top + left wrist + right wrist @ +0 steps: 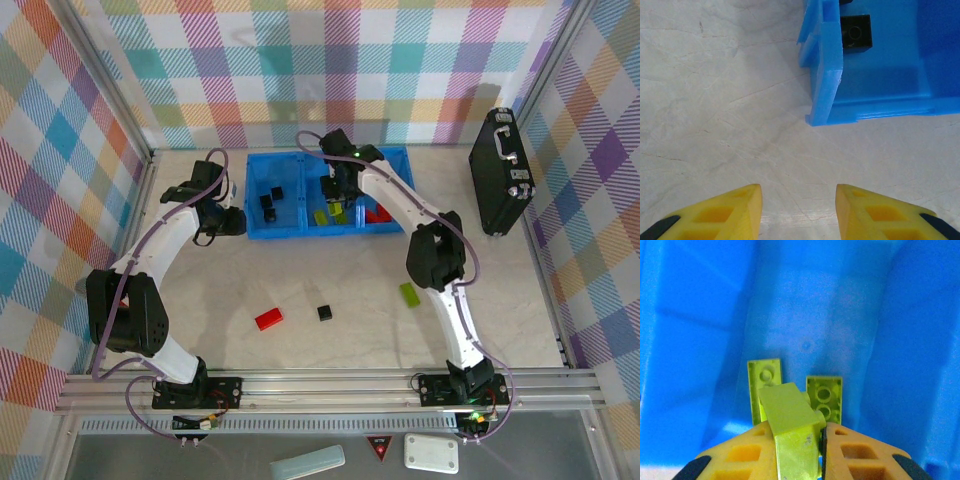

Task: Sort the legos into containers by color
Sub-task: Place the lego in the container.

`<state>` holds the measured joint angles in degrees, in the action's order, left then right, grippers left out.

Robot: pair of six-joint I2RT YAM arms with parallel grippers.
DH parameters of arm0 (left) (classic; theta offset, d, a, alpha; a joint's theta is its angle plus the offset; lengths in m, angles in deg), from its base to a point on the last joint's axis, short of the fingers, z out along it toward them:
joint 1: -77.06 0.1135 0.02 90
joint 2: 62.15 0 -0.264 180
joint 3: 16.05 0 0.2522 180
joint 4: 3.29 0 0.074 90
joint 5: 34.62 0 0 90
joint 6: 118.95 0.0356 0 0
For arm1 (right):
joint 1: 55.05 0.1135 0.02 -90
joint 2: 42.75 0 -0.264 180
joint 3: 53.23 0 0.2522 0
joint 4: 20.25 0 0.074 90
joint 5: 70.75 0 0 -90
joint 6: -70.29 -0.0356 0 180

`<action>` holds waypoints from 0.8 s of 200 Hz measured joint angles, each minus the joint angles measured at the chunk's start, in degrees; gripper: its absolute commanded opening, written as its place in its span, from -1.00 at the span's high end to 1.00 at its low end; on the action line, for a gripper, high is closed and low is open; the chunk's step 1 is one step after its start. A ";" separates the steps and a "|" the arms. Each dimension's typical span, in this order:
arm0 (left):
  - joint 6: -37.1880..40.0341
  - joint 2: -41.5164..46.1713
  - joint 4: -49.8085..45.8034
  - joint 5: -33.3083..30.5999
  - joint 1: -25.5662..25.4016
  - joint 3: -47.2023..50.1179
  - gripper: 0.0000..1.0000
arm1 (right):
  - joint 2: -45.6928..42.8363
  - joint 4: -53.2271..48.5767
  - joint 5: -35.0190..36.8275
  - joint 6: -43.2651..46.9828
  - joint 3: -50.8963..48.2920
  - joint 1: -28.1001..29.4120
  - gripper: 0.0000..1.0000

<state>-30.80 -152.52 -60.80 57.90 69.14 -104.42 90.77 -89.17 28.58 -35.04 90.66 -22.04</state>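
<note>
The long blue tray [300, 232] lies at the back of the table. My right gripper [335, 190] hangs over its middle compartment, shut on a lime-green brick [790, 425]. Two more lime bricks [764, 385] [825, 395] lie on the compartment floor beneath it. The left compartment holds small black bricks [266, 201] and the right one red bricks [378, 212]. My left gripper [797, 200] is open and empty over bare table, just off the tray's left corner [827, 75]; one black brick [856, 32] shows inside. Loose on the table lie a red brick [268, 319], a black brick [324, 313] and a lime brick [410, 294].
A black briefcase [500, 175] stands upright at the right wall. Plaid walls close in the table on three sides. An aluminium rail [330, 385] runs along the near edge by the arm bases.
</note>
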 measured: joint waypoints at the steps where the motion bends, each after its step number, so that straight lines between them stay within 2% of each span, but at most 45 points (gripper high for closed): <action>1: 0.00 0.00 0.00 0.00 0.00 0.00 0.14 | 0.20 0.00 0.11 0.00 0.26 0.00 0.52; 41: 0.00 0.00 -0.02 0.02 0.00 0.00 0.14 | 5.31 0.31 1.42 0.87 5.42 0.00 0.51; 160: 0.00 -0.66 -0.02 1.07 0.00 0.00 0.14 | 12.41 3.43 3.21 1.49 10.25 -0.07 0.49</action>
<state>-30.80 -153.17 -60.82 58.97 69.14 -104.42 103.18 -85.73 31.79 -33.55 100.91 -22.10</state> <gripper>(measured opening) 0.428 0.256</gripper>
